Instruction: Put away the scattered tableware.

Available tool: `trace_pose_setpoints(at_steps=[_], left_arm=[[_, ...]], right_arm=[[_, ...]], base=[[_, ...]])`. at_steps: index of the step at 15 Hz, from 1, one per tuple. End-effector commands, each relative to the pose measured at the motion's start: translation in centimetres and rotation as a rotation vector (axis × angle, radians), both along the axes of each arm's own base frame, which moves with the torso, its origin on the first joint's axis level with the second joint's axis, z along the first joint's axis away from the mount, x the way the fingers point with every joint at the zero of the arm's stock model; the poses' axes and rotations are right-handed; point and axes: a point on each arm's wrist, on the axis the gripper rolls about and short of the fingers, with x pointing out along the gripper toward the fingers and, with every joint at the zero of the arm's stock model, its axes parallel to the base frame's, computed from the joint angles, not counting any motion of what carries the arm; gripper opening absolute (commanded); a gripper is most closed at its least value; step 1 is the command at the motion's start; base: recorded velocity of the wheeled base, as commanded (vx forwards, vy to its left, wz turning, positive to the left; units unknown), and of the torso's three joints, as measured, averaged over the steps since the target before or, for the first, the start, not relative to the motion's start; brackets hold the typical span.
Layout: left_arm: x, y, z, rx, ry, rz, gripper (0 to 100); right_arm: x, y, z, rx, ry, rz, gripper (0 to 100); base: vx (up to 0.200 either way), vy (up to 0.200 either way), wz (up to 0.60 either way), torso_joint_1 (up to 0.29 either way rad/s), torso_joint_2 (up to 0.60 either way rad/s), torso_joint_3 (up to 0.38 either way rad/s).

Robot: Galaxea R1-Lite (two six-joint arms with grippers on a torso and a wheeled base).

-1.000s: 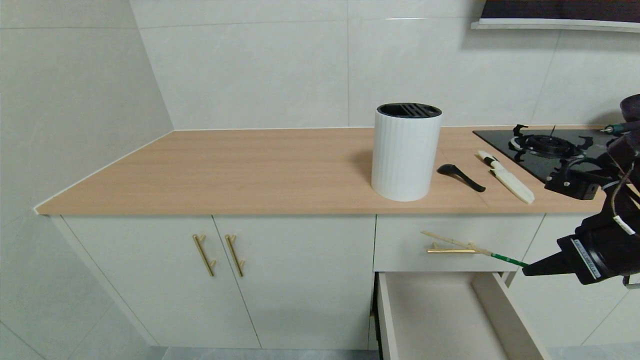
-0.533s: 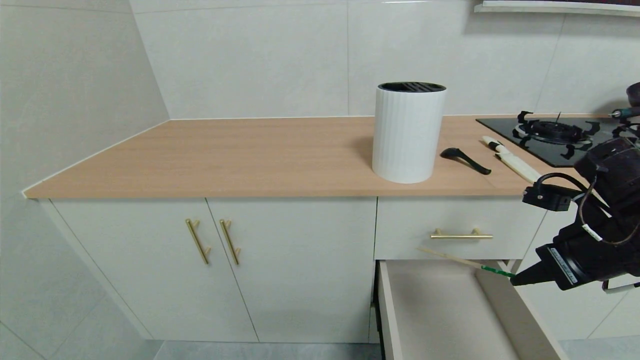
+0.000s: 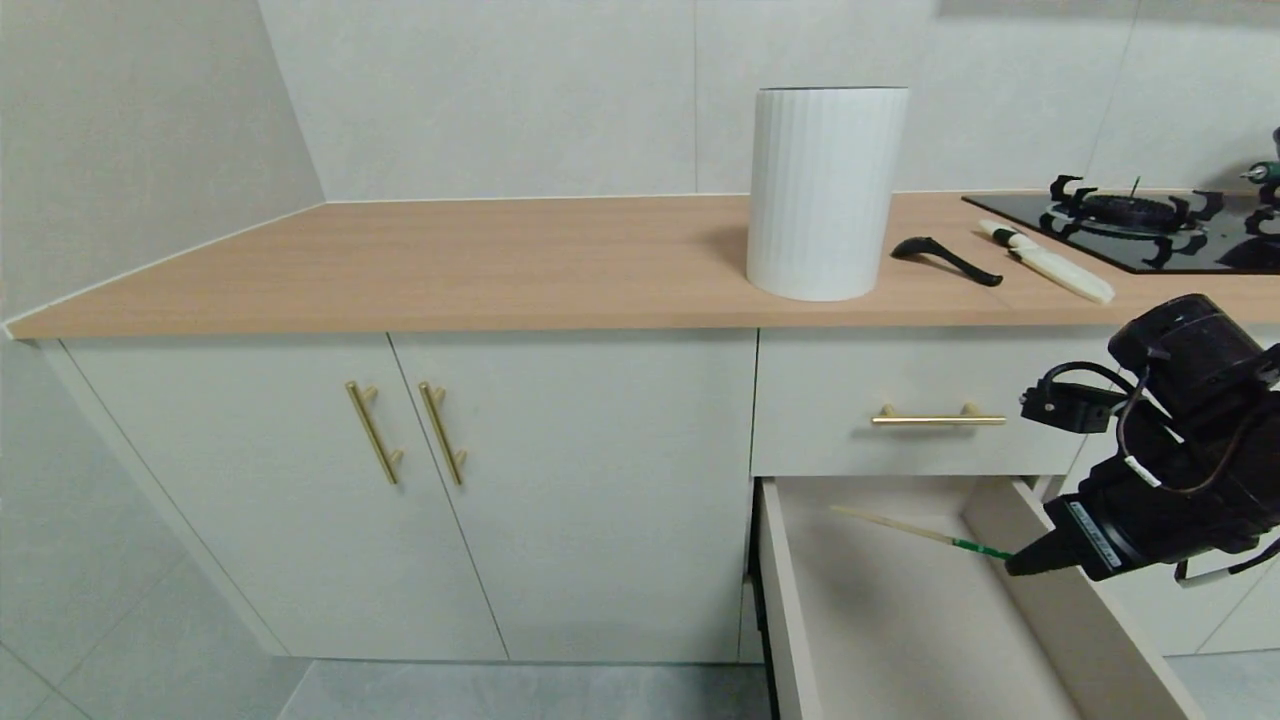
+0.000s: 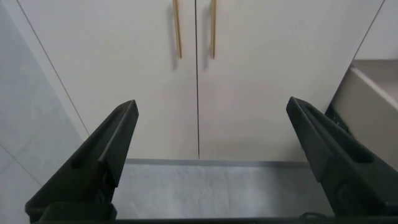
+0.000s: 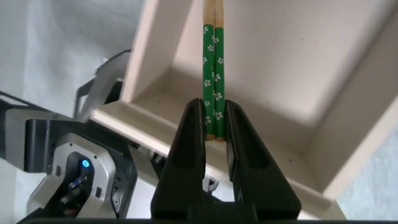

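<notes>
Green-ended chopsticks (image 3: 915,531), pinched tight in the right gripper (image 3: 1012,565), should sink low into the open drawer (image 3: 880,630) before release.

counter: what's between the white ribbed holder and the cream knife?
One black utensil, lying flat. It touches neither the white holder nor the knife. The head view shows this.

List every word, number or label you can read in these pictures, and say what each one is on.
No text here can be read.
A white label on the right gripper: print too small to read.
The chopsticks: white flower pattern on green, no words.
</notes>
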Motion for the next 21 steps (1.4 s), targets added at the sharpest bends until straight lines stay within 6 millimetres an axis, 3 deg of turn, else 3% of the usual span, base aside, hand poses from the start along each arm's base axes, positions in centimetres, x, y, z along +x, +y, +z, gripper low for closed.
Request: trace_pose_setpoints(at_steps=[1,5,9,13,14,16,21], left_arm=[[0.0,0.0,0.0,-0.001,0.001,0.0,100],[0.0,0.0,0.0,-0.001,0.001,0.0,100],[0.0,0.0,0.0,-0.001,0.001,0.0,100],[0.0,0.0,0.0,-0.001,0.0,0.0,100],[0.0,0.0,0.0,-0.001,0.0,0.0,100],[0.0,0.0,0.0,-0.001,0.0,0.0,100],[0.0,0.0,0.0,-0.001,0.001,0.0,100]], right_arm=[[0.5,0.1,-0.5,-0.003,0.013,0.0,0],[1.6,0.3,-1.8,-0.036,0.011,-0.017,0],[3.9,0.7,-4.2,-0.122,-0.013,-0.123,0],[5.5,3.3,-7.5,-0.134,0.023,-0.137,0],[5.5,3.3,-7.5,-0.134,0.023,-0.137,0],[7.1,4.9,-11.6,-0.142,0.07,-0.173,0],[8.3,5.6,-16.2,-0.22,0.121,-0.187,0]], base=[[0.0,0.0,0.0,-0.1,0.45,0.334],[0.0,0.0,0.0,-0.046,0.25,0.185],[0.0,0.0,0.0,-0.003,0.02,0.013],[0.0,0.0,0.0,0.0,0.0,0.0],[0.0,0.0,0.0,0.0,0.0,0.0],[0.0,0.0,0.0,0.0,0.0,0.0],[0.0,0.0,0.0,0.0,0.0,0.0]])
